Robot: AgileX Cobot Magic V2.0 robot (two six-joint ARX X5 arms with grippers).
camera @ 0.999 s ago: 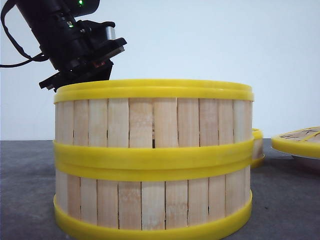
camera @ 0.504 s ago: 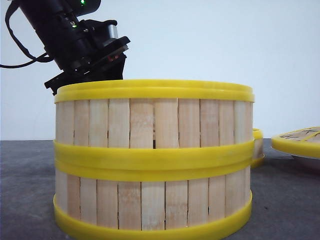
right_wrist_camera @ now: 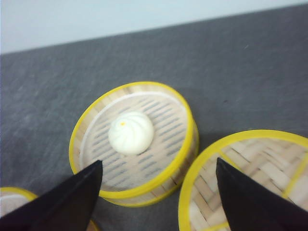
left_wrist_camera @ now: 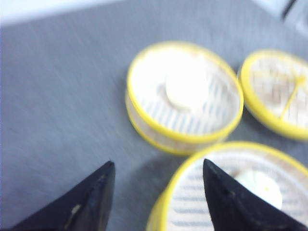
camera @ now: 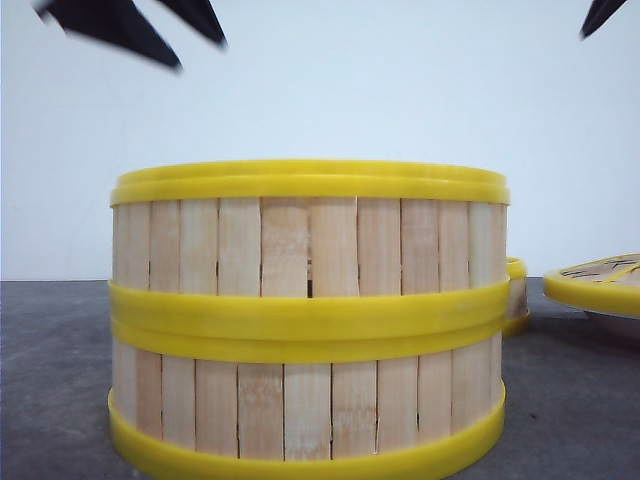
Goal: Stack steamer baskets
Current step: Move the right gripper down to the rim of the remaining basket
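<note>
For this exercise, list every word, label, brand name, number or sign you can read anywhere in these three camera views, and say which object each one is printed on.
None: no view shows readable text.
The two stacked steamer baskets, the single steamer basket holding a white bun, and the slatted lid are plain bamboo and yellow plastic.
The left gripper and right gripper show plain black fingers.
The left wrist view is blurred, but no label shows there.

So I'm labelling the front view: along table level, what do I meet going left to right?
Two-basket stack → third steamer basket, only its edge peeking from behind the stack → flat slatted lid at the right edge.
</note>
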